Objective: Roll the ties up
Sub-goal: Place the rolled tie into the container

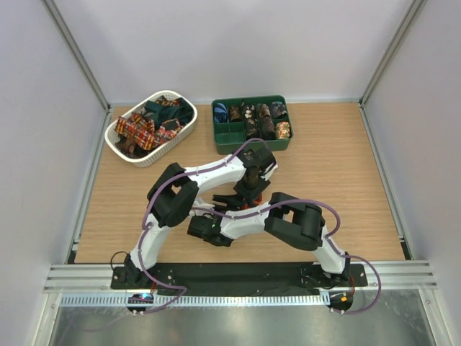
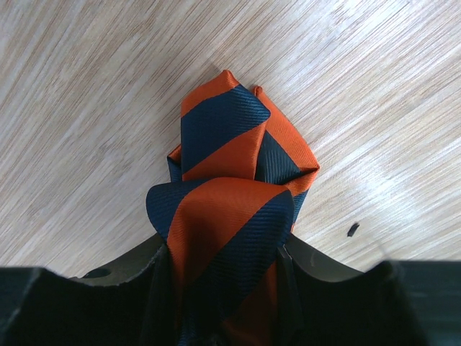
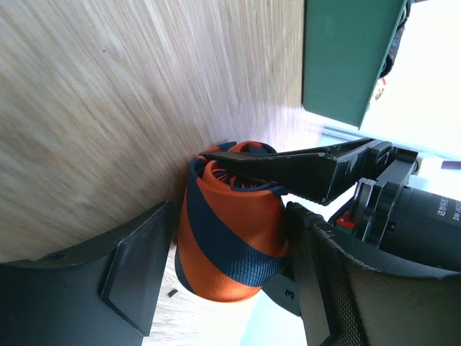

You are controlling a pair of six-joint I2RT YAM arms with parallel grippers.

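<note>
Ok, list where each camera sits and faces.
Top external: above and behind, facing down on table, basket, tray; left arm, right arm show.
Left wrist: faces down at the striped tie; own fingers show.
Right wrist: low, faces across the table toward the tray; own fingers, left hand's finger show.
Shared: both wrists see the tie.

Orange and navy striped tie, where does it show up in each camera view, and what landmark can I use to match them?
Left wrist: the striped tie fills the lower centre, pinched between the left fingers.
Right wrist: rolled up, lower centre.
Top external: almost wholly hidden beneath the arms at mid-table.
Shared landmark: the wooden table, seen in all three.
</note>
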